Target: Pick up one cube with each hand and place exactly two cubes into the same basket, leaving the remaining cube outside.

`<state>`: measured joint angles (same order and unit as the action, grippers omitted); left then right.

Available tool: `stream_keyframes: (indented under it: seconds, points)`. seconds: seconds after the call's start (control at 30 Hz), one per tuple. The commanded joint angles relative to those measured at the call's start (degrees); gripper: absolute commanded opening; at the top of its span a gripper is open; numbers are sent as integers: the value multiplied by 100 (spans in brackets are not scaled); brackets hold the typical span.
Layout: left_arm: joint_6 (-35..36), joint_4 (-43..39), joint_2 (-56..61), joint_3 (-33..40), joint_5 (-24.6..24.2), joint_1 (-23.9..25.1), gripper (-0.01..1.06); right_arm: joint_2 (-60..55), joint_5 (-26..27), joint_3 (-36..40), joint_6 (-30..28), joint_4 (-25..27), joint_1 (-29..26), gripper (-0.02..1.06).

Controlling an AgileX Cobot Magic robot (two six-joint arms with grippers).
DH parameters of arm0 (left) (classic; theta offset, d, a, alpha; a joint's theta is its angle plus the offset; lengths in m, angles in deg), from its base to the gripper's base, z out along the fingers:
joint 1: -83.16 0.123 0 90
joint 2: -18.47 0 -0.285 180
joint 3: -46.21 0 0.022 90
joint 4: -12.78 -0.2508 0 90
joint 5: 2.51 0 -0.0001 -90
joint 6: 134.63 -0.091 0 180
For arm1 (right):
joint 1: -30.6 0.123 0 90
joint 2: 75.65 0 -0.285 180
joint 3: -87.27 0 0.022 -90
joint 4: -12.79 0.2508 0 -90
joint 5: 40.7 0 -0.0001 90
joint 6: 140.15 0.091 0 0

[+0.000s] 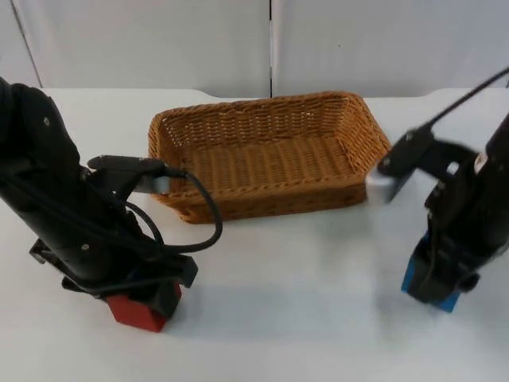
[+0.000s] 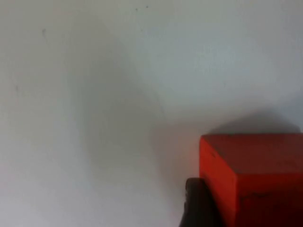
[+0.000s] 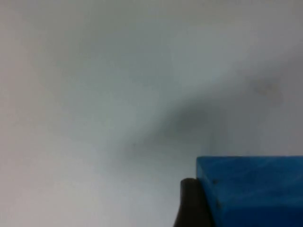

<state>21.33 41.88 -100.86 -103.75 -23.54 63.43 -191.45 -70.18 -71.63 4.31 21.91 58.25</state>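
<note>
Left gripper [image 1: 143, 306] at 7 o'clock on the worktop [image 1: 302, 302], jaws pinching the red cube [image 1: 137, 312]. Right gripper [image 1: 433, 290] at 4 o'clock, jaws pinching the blue cube [image 1: 413, 280]. Both are down low for pickup; the basket [image 1: 238, 119] at 12 o'clock waits between them.

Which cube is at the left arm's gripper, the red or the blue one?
The red cube, near the table's front edge, sits at the left gripper. The blue cube is across the table at the right gripper.
</note>
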Motion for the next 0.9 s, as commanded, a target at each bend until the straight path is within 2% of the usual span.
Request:
stream_keyframes:
  seconds: [0.0,0.17,0.5,0.7,0.87]
  points:
    - [80,121,239,-12,-311,-35,0,521,-248,-37,58,45,38,0]
    - [80,142,687,-12,-468,-35,0,1042,-380,-37,71,45,38,0]
    - [93,191,2665,-2,-717,-35,0,2817,-426,-37,768,45,38,0]
    - [185,191,3274,-2,-703,-35,0,3301,-369,-37,994,69,38,0]
    - [273,191,3534,-2,-761,-35,0,3539,-369,-37,1067,367,38,0]
